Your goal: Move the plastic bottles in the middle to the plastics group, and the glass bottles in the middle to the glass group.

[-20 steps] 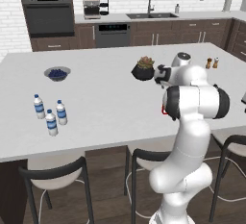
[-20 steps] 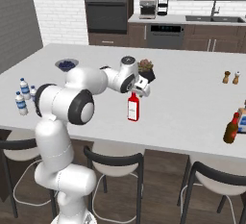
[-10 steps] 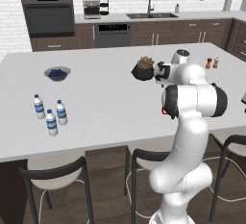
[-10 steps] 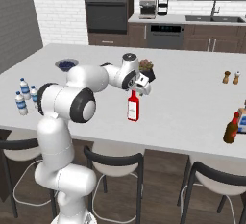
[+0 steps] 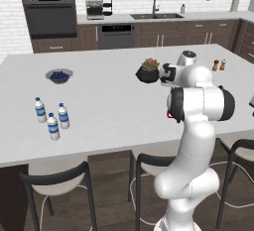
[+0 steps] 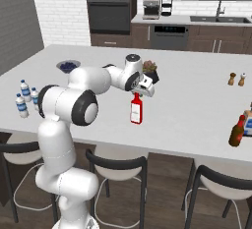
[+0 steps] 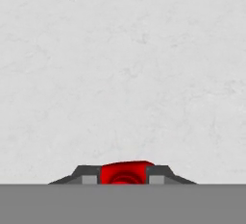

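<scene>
The tool (image 6: 136,94) has come down onto the red bottle (image 6: 136,112); its jaws, wide a second ago, have closed on the red cap (image 7: 126,172); the arm has risen slightly.

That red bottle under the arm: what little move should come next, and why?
Probably a short lift straight up. The tool is shut on the red bottle's cap, while the bottle stands on the counter. Raising it first would clear the surface before carrying it toward the glass group at the right.
</scene>
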You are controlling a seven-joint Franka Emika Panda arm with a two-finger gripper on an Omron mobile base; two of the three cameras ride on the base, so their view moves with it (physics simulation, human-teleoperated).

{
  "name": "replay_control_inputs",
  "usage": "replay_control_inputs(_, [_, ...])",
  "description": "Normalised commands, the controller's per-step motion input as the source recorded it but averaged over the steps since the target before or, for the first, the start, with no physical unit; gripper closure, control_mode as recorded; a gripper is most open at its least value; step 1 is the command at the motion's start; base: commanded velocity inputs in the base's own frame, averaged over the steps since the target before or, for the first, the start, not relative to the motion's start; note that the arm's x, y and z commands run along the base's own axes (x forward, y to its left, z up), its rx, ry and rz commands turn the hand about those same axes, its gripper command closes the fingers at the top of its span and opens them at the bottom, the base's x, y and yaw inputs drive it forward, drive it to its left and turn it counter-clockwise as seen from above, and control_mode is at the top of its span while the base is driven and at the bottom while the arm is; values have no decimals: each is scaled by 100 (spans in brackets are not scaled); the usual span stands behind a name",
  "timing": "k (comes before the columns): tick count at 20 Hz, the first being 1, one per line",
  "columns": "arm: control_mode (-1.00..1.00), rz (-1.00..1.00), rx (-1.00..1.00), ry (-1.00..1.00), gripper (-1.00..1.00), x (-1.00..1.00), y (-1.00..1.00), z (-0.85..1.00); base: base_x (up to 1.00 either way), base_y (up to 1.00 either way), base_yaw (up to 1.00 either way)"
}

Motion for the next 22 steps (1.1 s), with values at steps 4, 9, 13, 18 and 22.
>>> replay_control_inputs(4, [-100,0,0,0,100,-2,0,0,0,0,0])
replay_control_inputs(9, [-100,0,0,-5,100,-5,-4,6,0,0,0])
replay_control_inputs(13, [-100,-8,0,-2,100,-12,-38,55,0,0,0])
replay_control_inputs(18, [-100,-16,1,0,100,-3,-66,59,0,0,0])
replay_control_inputs(22, [-100,-22,0,0,100,0,-95,17,0,0,0])
